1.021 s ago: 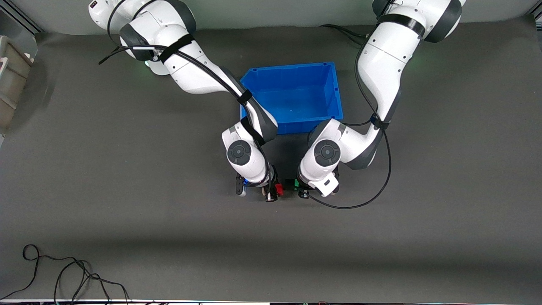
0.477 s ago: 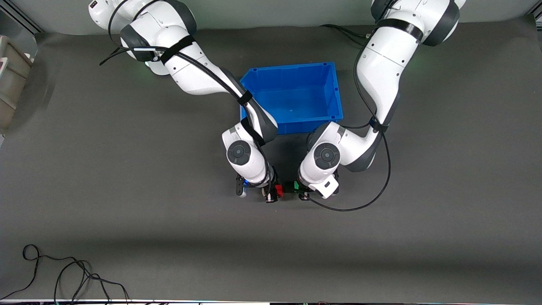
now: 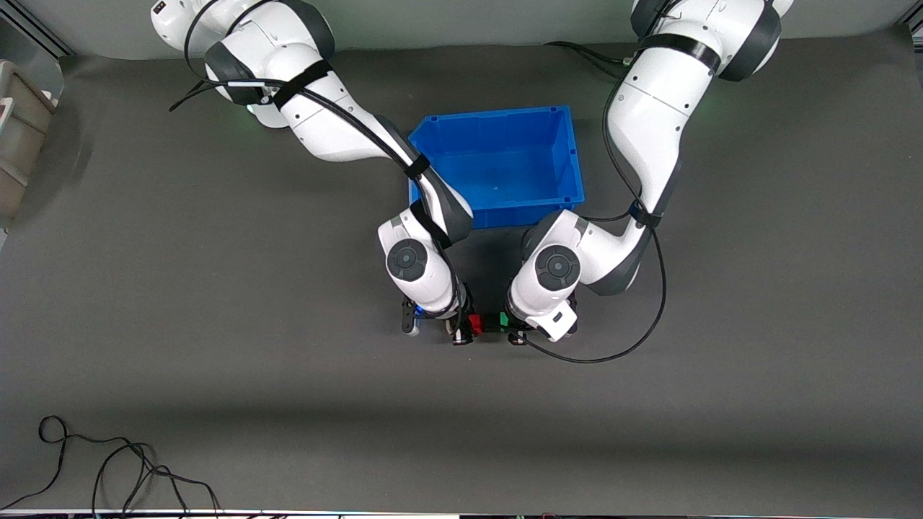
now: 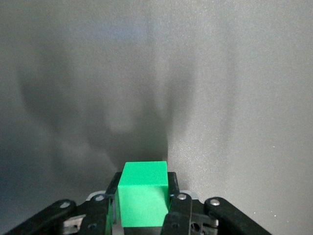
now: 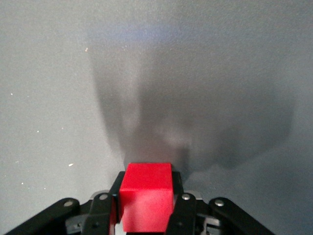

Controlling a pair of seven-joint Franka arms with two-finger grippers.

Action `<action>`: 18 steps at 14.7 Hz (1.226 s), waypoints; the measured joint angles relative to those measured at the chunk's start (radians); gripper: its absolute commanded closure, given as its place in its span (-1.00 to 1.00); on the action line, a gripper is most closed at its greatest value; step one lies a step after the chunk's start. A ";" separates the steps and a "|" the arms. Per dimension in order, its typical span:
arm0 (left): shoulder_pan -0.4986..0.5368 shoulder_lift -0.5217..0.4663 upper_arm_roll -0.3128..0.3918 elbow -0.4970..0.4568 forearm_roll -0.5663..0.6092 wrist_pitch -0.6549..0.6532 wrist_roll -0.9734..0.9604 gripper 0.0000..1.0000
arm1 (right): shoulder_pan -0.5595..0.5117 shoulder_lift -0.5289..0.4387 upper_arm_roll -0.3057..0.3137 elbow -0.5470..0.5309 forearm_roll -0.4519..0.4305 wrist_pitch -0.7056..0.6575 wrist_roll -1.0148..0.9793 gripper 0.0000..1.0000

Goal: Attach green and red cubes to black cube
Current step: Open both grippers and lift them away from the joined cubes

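Note:
My left gripper [image 3: 509, 324] is shut on the green cube [image 3: 504, 318], just above the grey mat in front of the blue bin. My right gripper [image 3: 467, 326] is shut on the red cube [image 3: 475, 322], close beside it. A small dark shape between the two, the black cube [image 3: 490, 321], seems to touch both. In the left wrist view the green cube [image 4: 143, 199] sits between the fingers of the left gripper [image 4: 143, 208]. In the right wrist view the red cube [image 5: 145, 196] sits between those of the right gripper [image 5: 145, 208]. The black cube is out of both wrist views.
The blue bin [image 3: 573, 155] stands open and empty, farther from the front camera than both grippers. A loose black cable [image 3: 108, 468] lies near the table's front edge at the right arm's end. A beige box [image 3: 18, 130] stands at that end.
My left gripper has shifted a little with the green cube, toward the front camera. The right arm has stayed still.

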 measured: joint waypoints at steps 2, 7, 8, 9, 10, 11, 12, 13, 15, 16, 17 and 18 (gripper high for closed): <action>0.000 0.007 0.000 0.001 0.000 0.000 0.000 0.37 | 0.000 0.000 0.000 0.000 0.000 0.000 0.000 0.69; 0.000 0.009 0.000 0.011 0.000 0.000 0.000 -1.00 | 0.000 0.001 0.000 0.000 0.000 0.001 -0.002 -0.93; 0.000 0.009 0.000 0.016 0.001 0.000 0.000 -1.00 | 0.000 0.003 0.000 0.000 0.000 0.001 -0.003 -0.99; 0.000 0.009 0.001 0.021 0.001 0.000 0.000 -1.00 | 0.000 0.004 0.000 0.000 0.000 0.002 -0.004 -0.99; 0.001 0.009 0.002 0.027 0.003 0.000 0.001 -1.00 | 0.000 0.004 0.000 0.000 0.000 0.003 -0.005 -0.99; 0.003 0.007 0.004 0.034 0.010 -0.001 0.004 -1.00 | 0.000 0.004 0.000 0.002 0.000 0.005 -0.006 -0.99; 0.013 0.002 0.007 0.042 0.018 -0.003 0.017 -1.00 | 0.000 0.004 0.000 0.006 0.000 0.006 -0.006 -0.99; 0.033 -0.013 0.007 0.048 0.021 -0.025 0.059 -1.00 | 0.000 0.003 0.000 0.013 0.000 0.006 -0.006 -0.99; 0.085 -0.074 0.005 0.055 0.020 -0.148 0.213 -1.00 | -0.002 -0.004 -0.003 0.031 0.000 0.000 -0.006 -0.99; 0.112 -0.115 0.005 0.056 0.020 -0.223 0.310 -1.00 | -0.006 -0.015 -0.007 0.042 0.000 -0.025 -0.006 -0.99; 0.139 -0.158 0.005 0.056 0.019 -0.303 0.415 -1.00 | -0.013 -0.034 -0.012 0.051 0.000 -0.068 -0.009 -0.99; 0.166 -0.201 0.005 0.056 0.019 -0.380 0.526 -1.00 | -0.025 -0.061 -0.013 0.058 0.000 -0.118 -0.019 -0.99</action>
